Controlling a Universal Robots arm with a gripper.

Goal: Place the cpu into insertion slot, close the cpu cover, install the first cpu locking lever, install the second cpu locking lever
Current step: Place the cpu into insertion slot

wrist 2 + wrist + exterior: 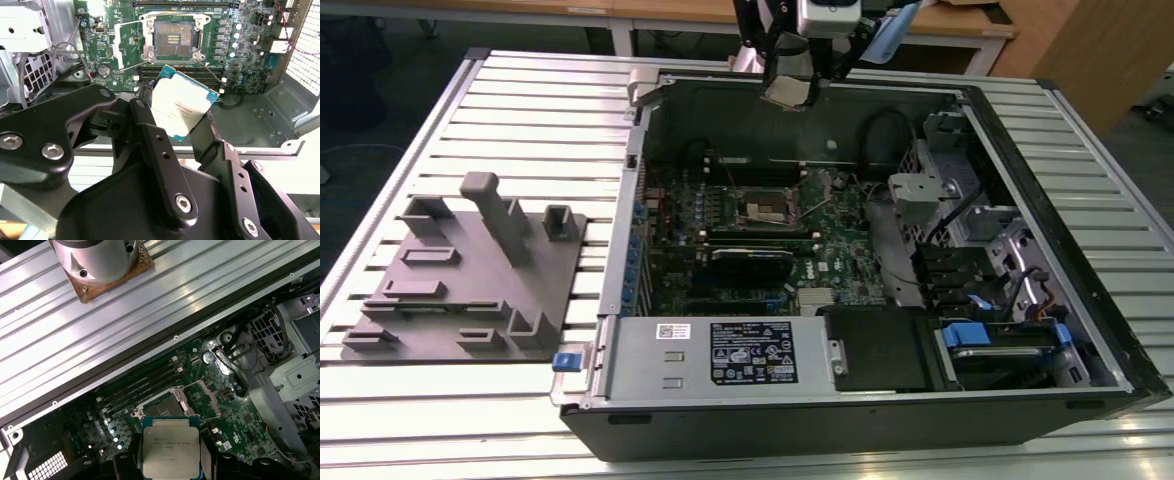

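While my jaws clamp the flat silver-topped square cpu (182,102) clear of the empty dark-framed insertion slot (172,37), I judge all four steps pending.

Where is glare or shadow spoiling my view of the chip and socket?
Second wrist view: glare whitens the cpu top, insertion slot evenly lit; first wrist view: cpu evenly lit, slot dim behind it; exterior view: slot sits in the computer case's shade.

My slatted aluminium workbench (520,110) under even light, pale wooden desks (680,12) at twelve o'clock, wooden cabinet (1087,50) at two, dark floor (380,150) I see at ten.
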